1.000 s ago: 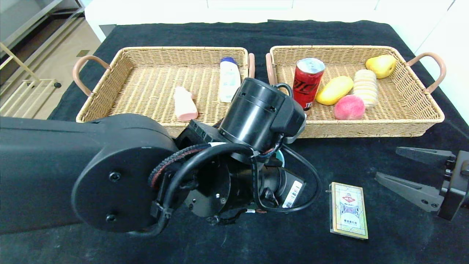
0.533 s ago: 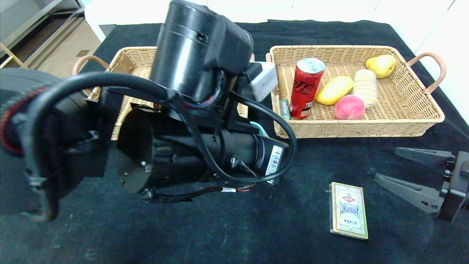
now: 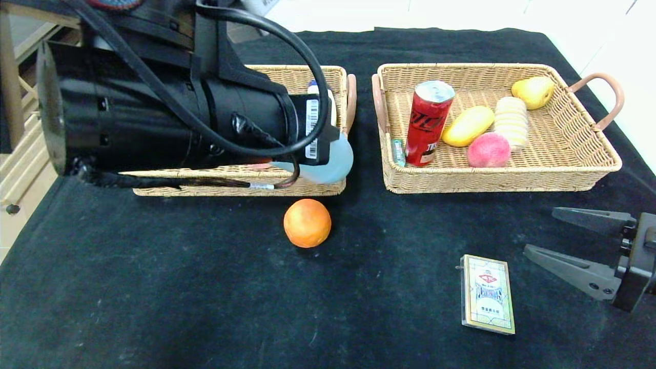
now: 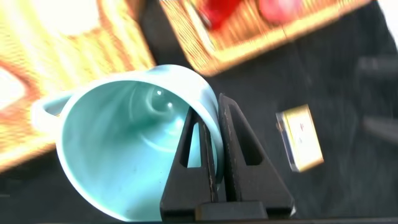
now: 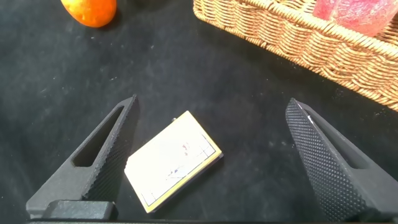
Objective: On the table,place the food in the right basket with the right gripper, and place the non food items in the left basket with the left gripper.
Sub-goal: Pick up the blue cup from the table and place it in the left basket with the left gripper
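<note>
My left gripper (image 4: 214, 146) is shut on the rim of a light teal cup (image 4: 124, 143), one finger inside and one outside. From the head, the cup (image 3: 330, 159) hangs tilted over the front right corner of the left basket (image 3: 230, 190); the arm hides the gripper itself. An orange (image 3: 306, 223) lies on the black cloth in front of that basket. A yellow-edged card box (image 3: 487, 301) lies flat near the front right. My right gripper (image 3: 541, 229) stands open just right of the box, and the box (image 5: 174, 158) shows between its fingers, untouched.
The right basket (image 3: 610, 160) holds a red can (image 3: 429, 120), a mango (image 3: 467, 125), a peach (image 3: 488, 149), a pear (image 3: 533, 92) and a striped roll (image 3: 511, 122). A white bottle (image 3: 320, 87) peeks from the left basket behind my arm.
My left arm has risen and swung left and back with the cup, from the table's middle to the left basket, uncovering the orange. The right arm has not moved.
</note>
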{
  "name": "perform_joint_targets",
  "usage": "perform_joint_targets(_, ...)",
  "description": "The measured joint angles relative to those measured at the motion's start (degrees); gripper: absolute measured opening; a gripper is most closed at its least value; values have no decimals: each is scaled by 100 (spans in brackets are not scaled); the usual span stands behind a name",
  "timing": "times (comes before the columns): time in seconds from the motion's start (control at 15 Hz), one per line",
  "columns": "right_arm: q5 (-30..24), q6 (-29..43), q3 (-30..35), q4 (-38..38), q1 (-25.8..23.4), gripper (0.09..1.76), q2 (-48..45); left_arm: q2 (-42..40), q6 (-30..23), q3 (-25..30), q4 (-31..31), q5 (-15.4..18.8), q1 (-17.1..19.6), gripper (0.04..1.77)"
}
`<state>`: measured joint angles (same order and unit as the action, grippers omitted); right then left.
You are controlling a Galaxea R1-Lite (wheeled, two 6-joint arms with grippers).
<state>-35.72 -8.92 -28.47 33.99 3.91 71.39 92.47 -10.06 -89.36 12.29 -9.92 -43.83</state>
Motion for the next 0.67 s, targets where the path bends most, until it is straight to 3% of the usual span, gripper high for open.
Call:
perform_joint_targets(0.4,6,-69,18,-1,2,171,-20,84,78,-315,-13,-24,767,20)
perform_joint_targets(0.67,6,-72,18,-1,2,171,-44,414,240,-872,-6,-24,1250,20)
